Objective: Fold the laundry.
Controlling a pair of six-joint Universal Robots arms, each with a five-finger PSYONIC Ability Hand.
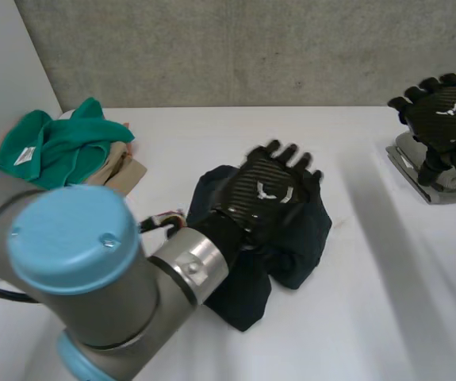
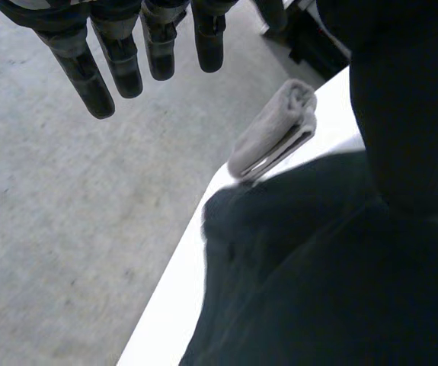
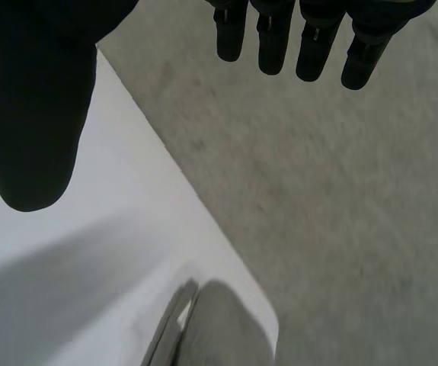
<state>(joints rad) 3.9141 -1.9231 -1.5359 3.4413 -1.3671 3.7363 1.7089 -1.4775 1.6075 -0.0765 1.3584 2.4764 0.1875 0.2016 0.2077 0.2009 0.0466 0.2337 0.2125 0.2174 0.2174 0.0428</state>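
Observation:
A crumpled dark navy garment (image 1: pixel 291 254) lies bunched in the middle of the white table (image 1: pixel 386 302). My left hand (image 1: pixel 269 193) moves palm-down above it, open with fingers straight and spread. In the left wrist view its fingers (image 2: pixel 127 65) reach straight past the cloth's edge, holding nothing, with the dark garment (image 2: pixel 318 274) under the palm. My right hand (image 1: pixel 442 111) hovers open at the far right, above a folded grey cloth (image 1: pixel 418 168). Its fingers (image 3: pixel 302 46) hang straight in the right wrist view.
A pile of green laundry (image 1: pixel 61 143) lies on a beige piece (image 1: pixel 120 171) at the far left. The folded grey cloth (image 2: pixel 276 130) (image 3: pixel 219 328) sits near the table's far edge, beyond the navy garment. A grey wall stands behind the table.

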